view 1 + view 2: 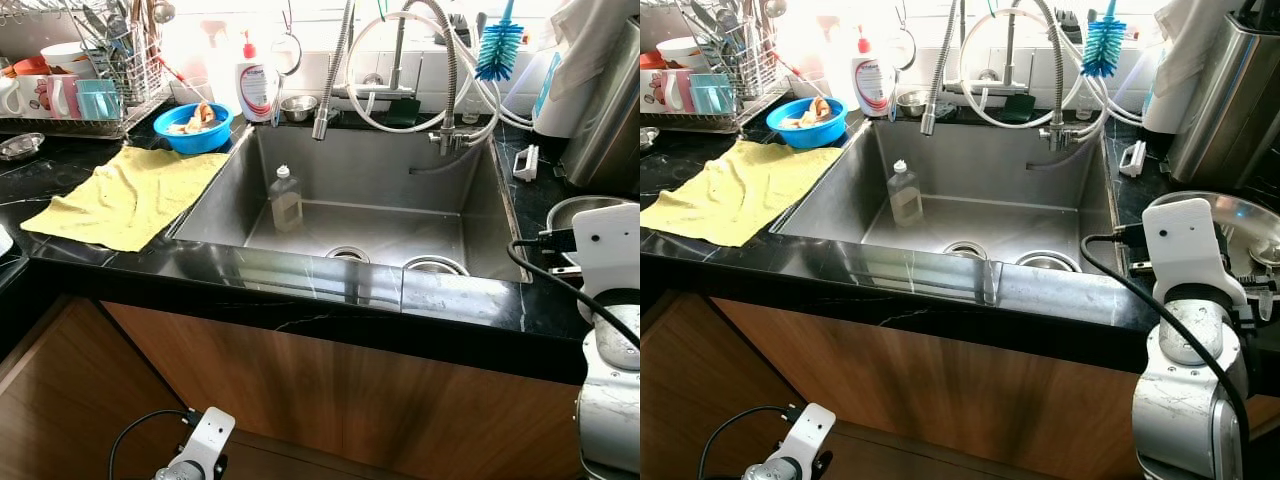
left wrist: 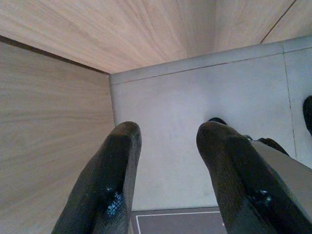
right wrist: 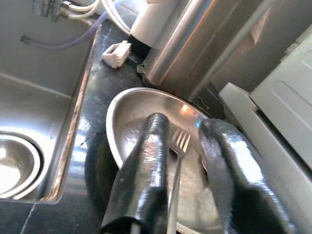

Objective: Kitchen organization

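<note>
Fork (image 3: 176, 161) lying in steel bowl (image 3: 146, 117) on black surface (image 3: 92, 161) just R of sink (image 1: 380, 200), tines up between right tool (image 3: 187, 146) fingers; tool spread wide, hovering over bowl, not gripping. Left tool (image 2: 168, 146) open too, hanging low by wood cabinet (image 2: 48, 146), pointing at floor (image 2: 195, 97).

Both eye views look forward and down from the head at the same sink (image 1: 370, 215) and black tabletop (image 1: 300, 275). The left wrist view faces the floor (image 2: 195, 146) closely; the right looks down on a metal bowl (image 3: 131, 122).
</note>
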